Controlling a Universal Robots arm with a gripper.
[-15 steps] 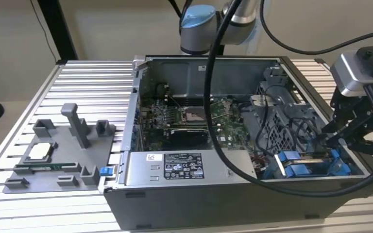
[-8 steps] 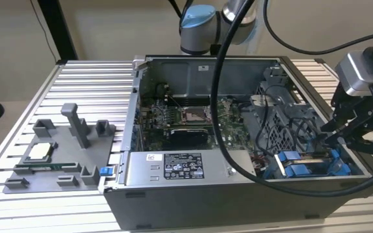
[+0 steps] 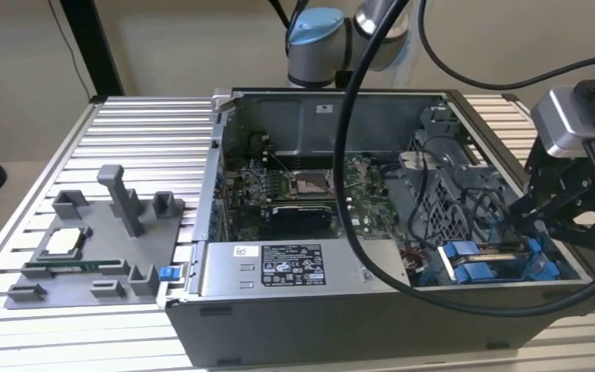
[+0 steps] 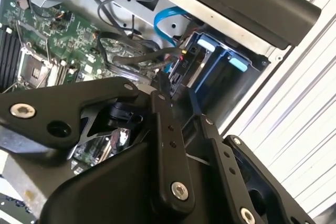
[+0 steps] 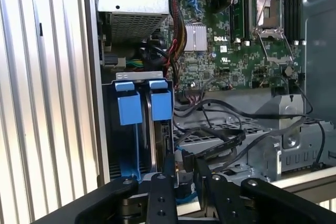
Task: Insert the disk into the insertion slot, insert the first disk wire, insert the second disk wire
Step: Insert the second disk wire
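- Slatted table (image 3: 142,124) carries the open computer case (image 3: 380,325).
- Grey power box (image 3: 297,267) sits beside the slot (image 5: 137,75), which holds the disk (image 5: 157,129).
- Loose black cables (image 5: 231,108) crowd the claw (image 5: 184,161), which pinches a black wire plug (image 4: 178,69).

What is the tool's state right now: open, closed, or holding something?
Tool: looks closed on a black wire plug, right by the insertion slot.
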